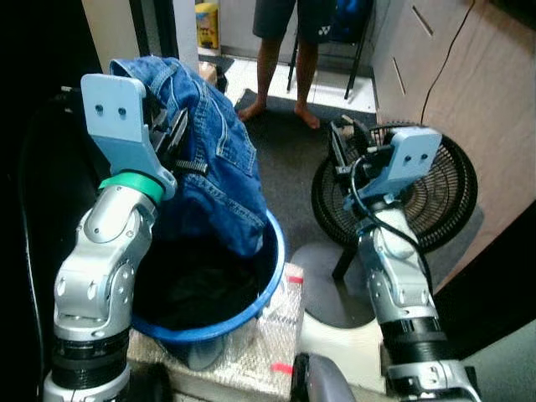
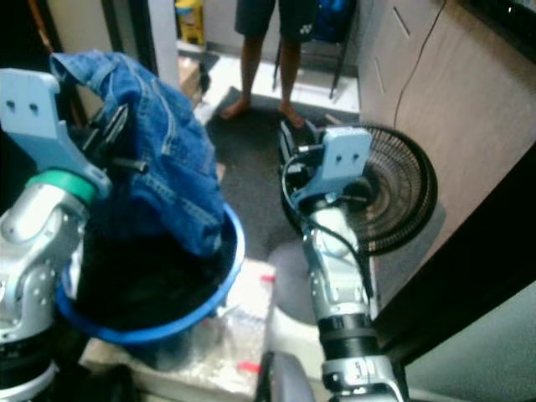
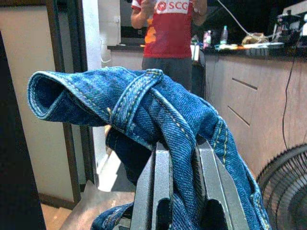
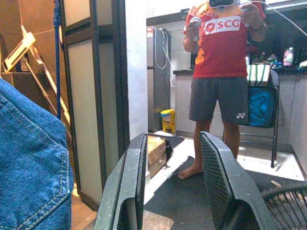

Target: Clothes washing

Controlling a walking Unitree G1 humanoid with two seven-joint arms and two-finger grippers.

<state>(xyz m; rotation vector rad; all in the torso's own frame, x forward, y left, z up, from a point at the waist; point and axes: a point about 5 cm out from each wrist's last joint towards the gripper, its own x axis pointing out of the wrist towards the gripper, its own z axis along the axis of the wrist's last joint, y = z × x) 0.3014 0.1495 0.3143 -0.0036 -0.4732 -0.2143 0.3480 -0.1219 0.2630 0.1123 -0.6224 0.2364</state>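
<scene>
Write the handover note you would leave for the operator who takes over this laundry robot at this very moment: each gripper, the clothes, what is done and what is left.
Left gripper: shut on the blue jeans, holding them raised above the blue laundry basket; their lower end hangs at the basket rim.
Right gripper: open, holding nothing, raised in front of the floor fan.
Basket: dark inside; what it holds cannot be made out.
A person stands ahead on the floor.
Done: jeans gripped and lifted.
Left: carry the jeans on to the wash.
</scene>
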